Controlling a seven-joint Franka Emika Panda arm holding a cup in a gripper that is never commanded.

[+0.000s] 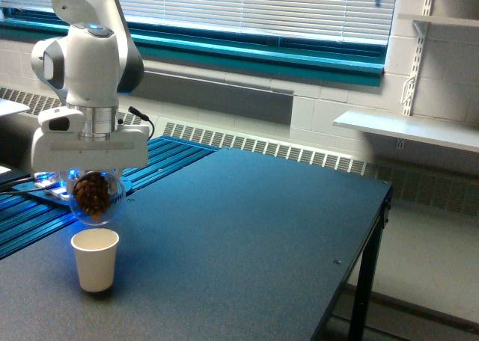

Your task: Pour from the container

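The container (94, 196) is a clear rounded jar holding brown nut-like pieces, and it hangs under the white arm at the exterior view's left. My gripper (93, 178) is shut on the container, its fingers mostly hidden behind the wide white hand. Just below the jar, a cream-white paper cup (95, 259) stands upright on the dark table (247, 229). A small gap separates the jar's bottom from the cup's rim. Whether anything lies in the cup cannot be made out.
A blue-lit slatted surface (30, 206) with a small glowing device lies behind the jar on the exterior view's left. The table's right edge and leg (370, 270) drop to the floor. A white wall shelf (408, 128) and window blinds sit behind.
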